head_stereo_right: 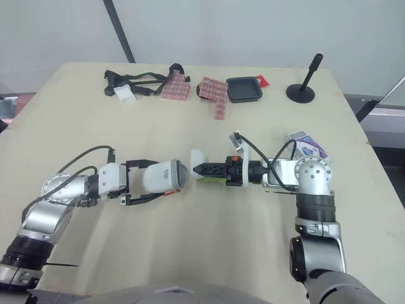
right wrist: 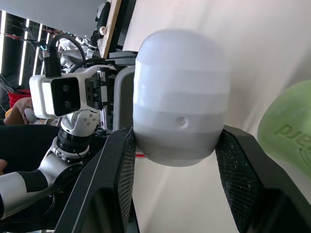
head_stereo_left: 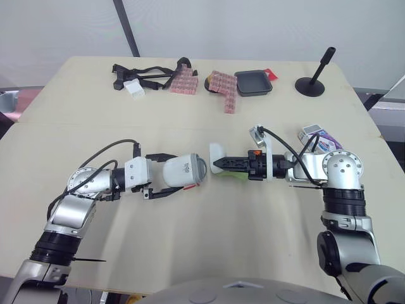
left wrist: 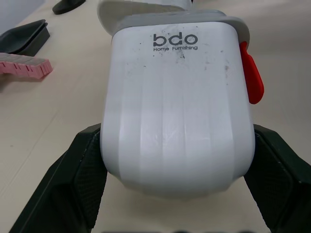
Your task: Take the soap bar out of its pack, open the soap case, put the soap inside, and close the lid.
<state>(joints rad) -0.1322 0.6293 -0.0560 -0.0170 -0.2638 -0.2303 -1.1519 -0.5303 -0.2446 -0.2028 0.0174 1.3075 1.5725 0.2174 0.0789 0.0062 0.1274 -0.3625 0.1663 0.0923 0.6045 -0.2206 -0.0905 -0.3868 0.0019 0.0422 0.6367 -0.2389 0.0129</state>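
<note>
Soap case [head_stereo_left: 183, 172], white with a grey rim and a red latch [left wrist: 251, 73], sits in the left gripper [head_stereo_right: 157, 178]. That gripper's black fingers [left wrist: 82, 170] are spread wide and press on the case's two sides, holding it over the worktop [head_stereo_left: 209, 253]. The rimmed end of the case points at the right gripper [right wrist: 175, 138]. Just past that rim is the white domed lid [head_stereo_left: 218, 154], clamped between the right gripper's fingers, which are also set well apart. I cannot tell whether lid and case touch. The green soap [head_stereo_left: 235, 178] lies on the worktop just beside and under the right gripper. The pack [head_stereo_left: 319, 138] rests behind that gripper's wrist.
</note>
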